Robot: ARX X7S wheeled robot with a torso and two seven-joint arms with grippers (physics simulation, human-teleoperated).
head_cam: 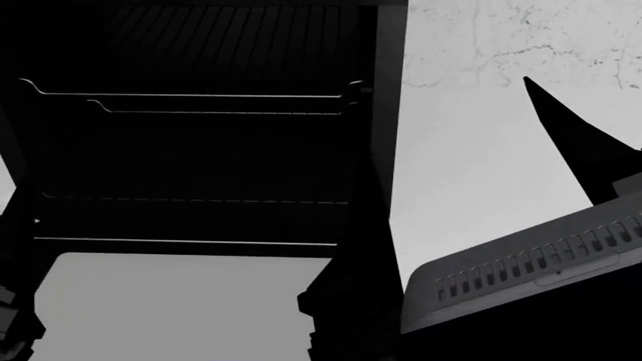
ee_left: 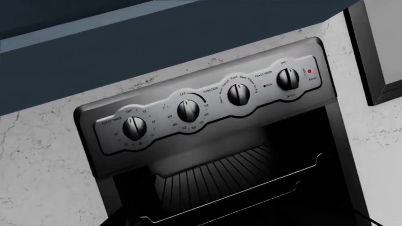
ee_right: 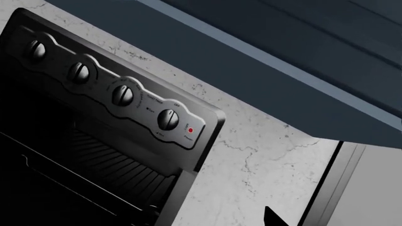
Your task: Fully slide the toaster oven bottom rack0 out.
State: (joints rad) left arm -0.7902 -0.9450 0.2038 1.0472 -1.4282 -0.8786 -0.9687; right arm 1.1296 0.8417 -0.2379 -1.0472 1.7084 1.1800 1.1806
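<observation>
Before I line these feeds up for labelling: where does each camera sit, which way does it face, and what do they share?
Left wrist: near the left arm's end, facing the toaster oven, its four knobs and open cavity; dark gripper fingertips show at the bottom edge.
Head: on the robot's head, close to the dark cavity and wire rack; a pale vented robot part shows beside it.
Right wrist: near the right arm's end, facing the same knob panel; a dark tip at the edge, possibly its hand.
Shared: both wrist views show the knobs and the red lamp.

Marbled wall (ee_left: 44, 155), blue-grey cabinet (ee_left: 157, 33) above.
</observation>
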